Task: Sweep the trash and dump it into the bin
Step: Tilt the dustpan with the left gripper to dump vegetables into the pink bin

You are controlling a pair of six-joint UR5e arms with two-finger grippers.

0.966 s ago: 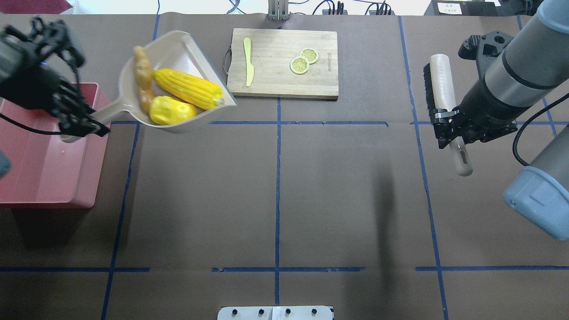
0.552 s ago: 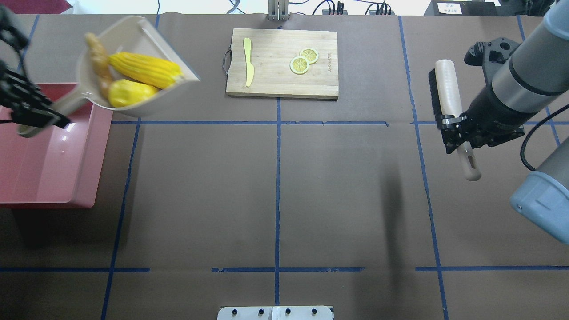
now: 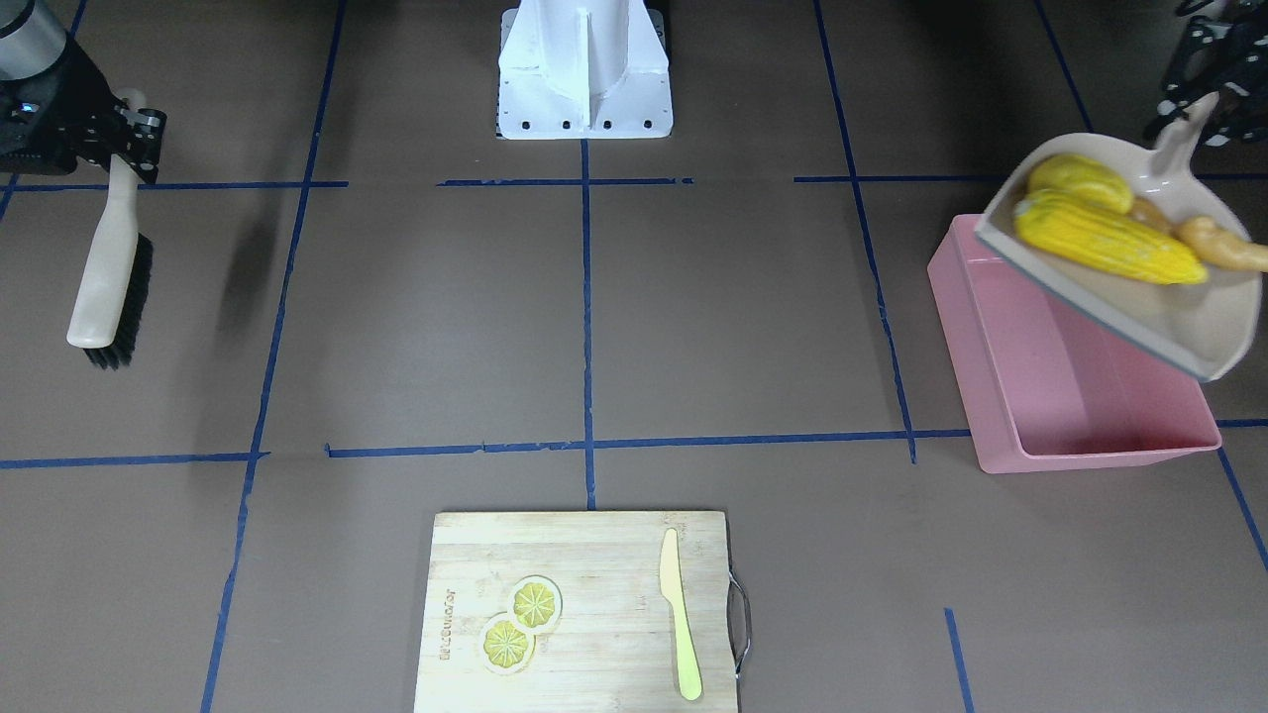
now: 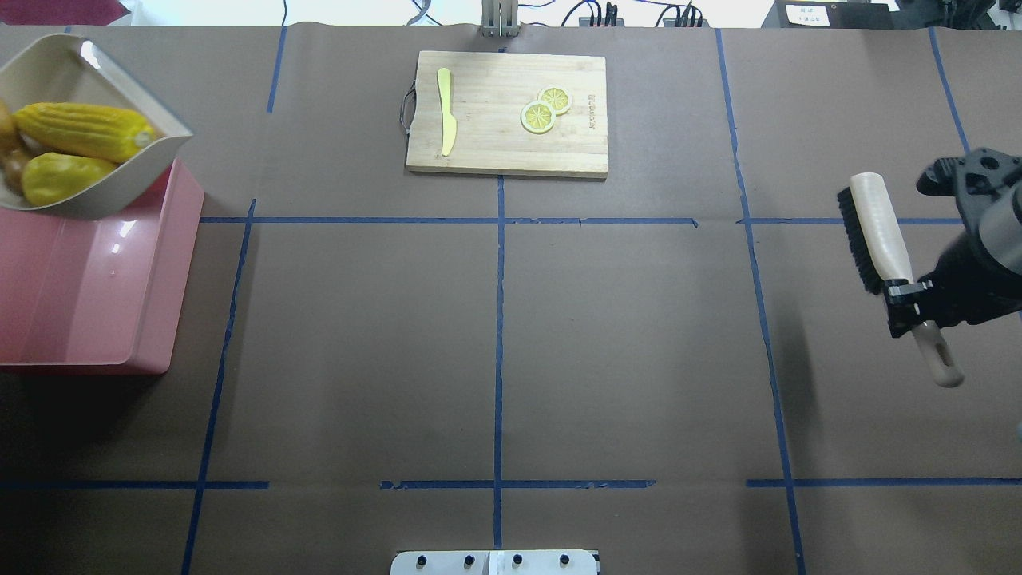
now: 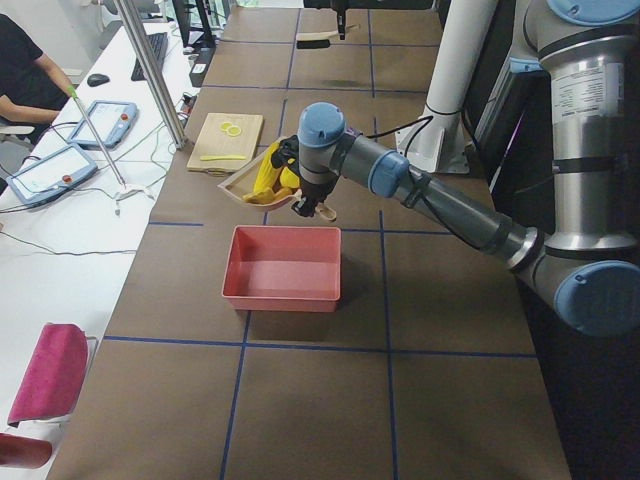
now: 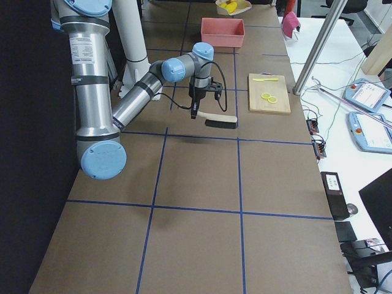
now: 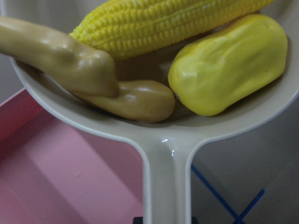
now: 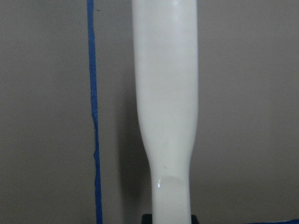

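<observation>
My left gripper point(image 3: 1197, 114) is shut on the handle of the beige dustpan point(image 3: 1179, 322) and holds it in the air by the far end of the pink bin point(image 4: 80, 303). In the pan lie the corn cob point(image 4: 80, 132), the short yellow lump point(image 4: 60, 176) and the tan ginger root point(image 3: 1223, 248). The left wrist view shows all three, with the ginger root point(image 7: 70, 60) resting against the pan's back wall. The bin point(image 3: 1070, 396) has nothing in it. My right gripper point(image 4: 910, 303) is shut on the handle of the brush point(image 4: 874, 231) at the table's right side.
A wooden cutting board point(image 4: 511, 152) at the far middle carries a yellow-green knife point(image 4: 445, 112) and two lemon slices point(image 4: 545, 109). Blue tape lines cross the brown table. The robot base point(image 3: 584, 69) stands at the near edge.
The left arm has carried the loaded dustpan left, to the bin's far end. The right arm has drawn the brush right and back toward the robot.
</observation>
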